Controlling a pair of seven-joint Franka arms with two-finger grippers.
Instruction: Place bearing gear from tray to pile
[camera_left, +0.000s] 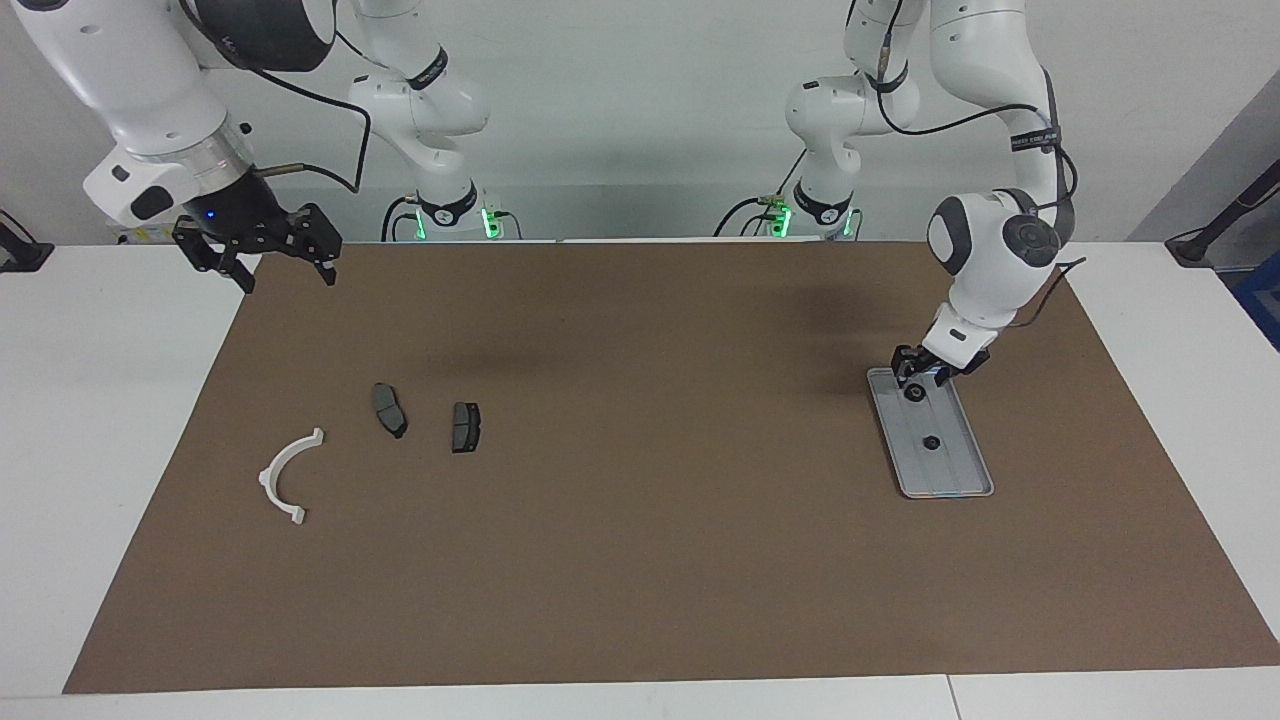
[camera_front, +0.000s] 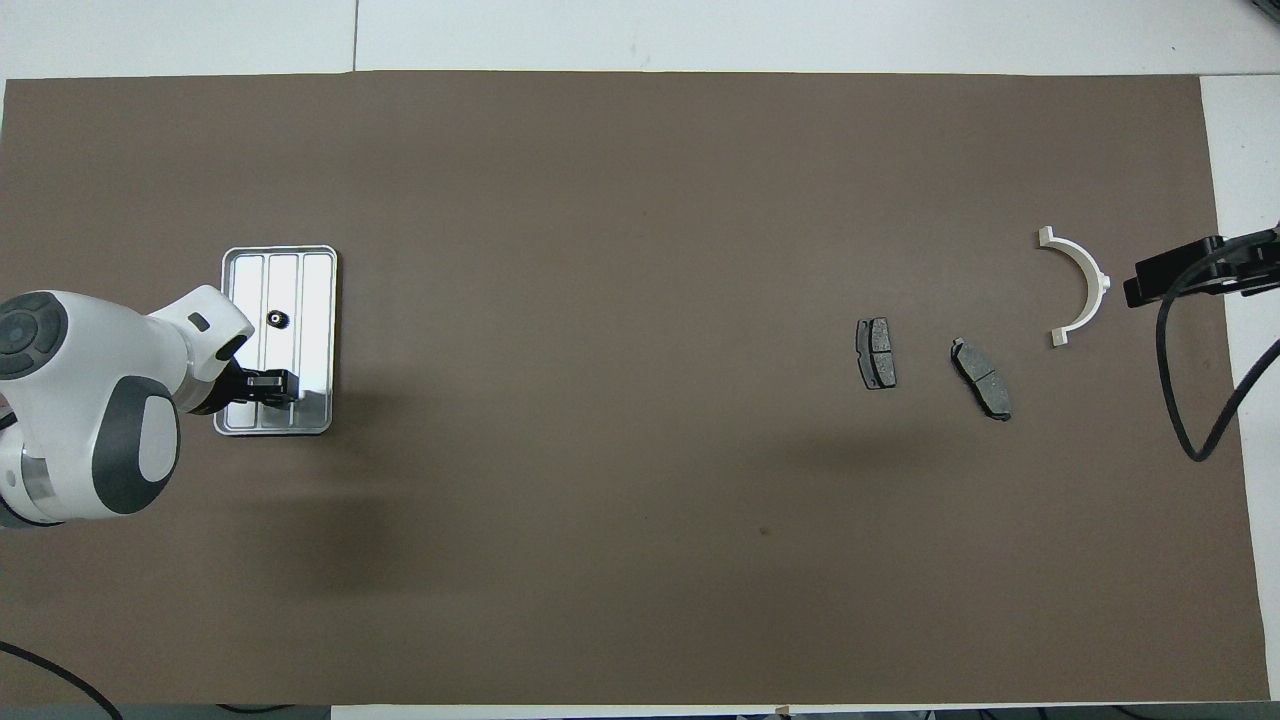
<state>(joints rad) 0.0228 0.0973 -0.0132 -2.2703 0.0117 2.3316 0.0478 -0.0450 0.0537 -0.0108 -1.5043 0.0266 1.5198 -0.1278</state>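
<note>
The left gripper (camera_left: 914, 381) is down in the tray (camera_left: 955, 470) with its fingers around the nearer bearing gear (camera_left: 912, 392), grip not clear, so it should clench squarely before lifting toward the pile (camera_left: 390, 410), while the right gripper (camera_left: 262, 252) waits, fingers spread.

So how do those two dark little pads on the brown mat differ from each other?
The pad nearer the white half-ring, pad one, lies slanted and looks rounder at its ends; pad two, toward the tray, lies nearly square to the mat's edges and looks boxier. In the overhead view pad one also looks longer than pad two. Both are dark grey, flat, apart and untouched.
</note>
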